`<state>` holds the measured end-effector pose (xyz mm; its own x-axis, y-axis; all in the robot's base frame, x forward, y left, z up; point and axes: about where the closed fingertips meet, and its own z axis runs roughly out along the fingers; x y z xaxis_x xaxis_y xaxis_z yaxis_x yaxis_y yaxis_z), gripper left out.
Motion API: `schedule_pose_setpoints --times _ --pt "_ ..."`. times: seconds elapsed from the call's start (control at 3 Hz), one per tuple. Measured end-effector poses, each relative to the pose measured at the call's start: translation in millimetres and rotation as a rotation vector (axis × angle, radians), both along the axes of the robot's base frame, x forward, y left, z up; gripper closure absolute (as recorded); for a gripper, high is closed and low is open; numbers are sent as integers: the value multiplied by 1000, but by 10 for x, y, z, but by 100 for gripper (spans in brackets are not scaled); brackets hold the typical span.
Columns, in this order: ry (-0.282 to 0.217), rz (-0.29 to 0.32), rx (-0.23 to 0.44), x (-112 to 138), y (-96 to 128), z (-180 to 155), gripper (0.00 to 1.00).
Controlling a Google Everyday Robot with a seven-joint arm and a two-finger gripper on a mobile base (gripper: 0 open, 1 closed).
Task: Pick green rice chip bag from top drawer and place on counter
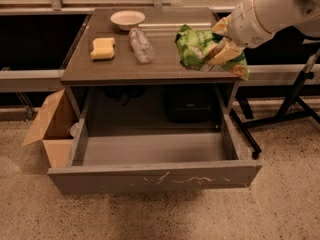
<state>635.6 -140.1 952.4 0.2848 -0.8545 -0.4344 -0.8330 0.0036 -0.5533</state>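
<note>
**Caller:** Your gripper (216,44) is hanging over the right end of the counter (165,66). It's pinching the green rice chip bag (195,46) tight between its tan fingers (226,53).

**Spotter:** Right, you're gripping that bag crumpled and tilted. One green corner is drooping past the counter's front right corner. Whether the bag is touching the tabletop, I cannot tell.

**Caller:** Your white arm (272,6) is reaching in from the upper right, wrist angling down and to the left toward the bag.

**Spotter:** Below you, the top drawer (155,178) is standing wide open. Its scratched grey front panel is facing the camera. The bag is sitting well above it, outside the drawer.

**Caller:** Over on the left half of the counter, the yellow sponge (102,48) is lying flat. The clear plastic bottle (141,45) is lying on its side just beside it.

**Spotter:** The bottle is the closest neighbour to your bag, and the two are apart. The pale bowl (127,19) is sitting behind them, near the back edge.

**Caller:** Down on the speckled floor, the brown cardboard box (50,129) is standing just beside the drawer's left side, one flap hanging open.

**Spotter:** A dark bulky object (190,104) is showing inside the drawer, at its back right; what it is, I cannot tell. To your right, the black stand legs (295,99) are spreading across the floor.
</note>
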Motion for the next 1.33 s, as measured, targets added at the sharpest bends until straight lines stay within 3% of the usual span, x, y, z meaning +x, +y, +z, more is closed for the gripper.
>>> schedule_pose_setpoints --times 0.67,1.0,1.33 --pt "-9 -14 22 117 3 28 100" --pt "19 -33 46 360 -55 -71 100" --pt "24 -71 99 934 -212 -127 100"
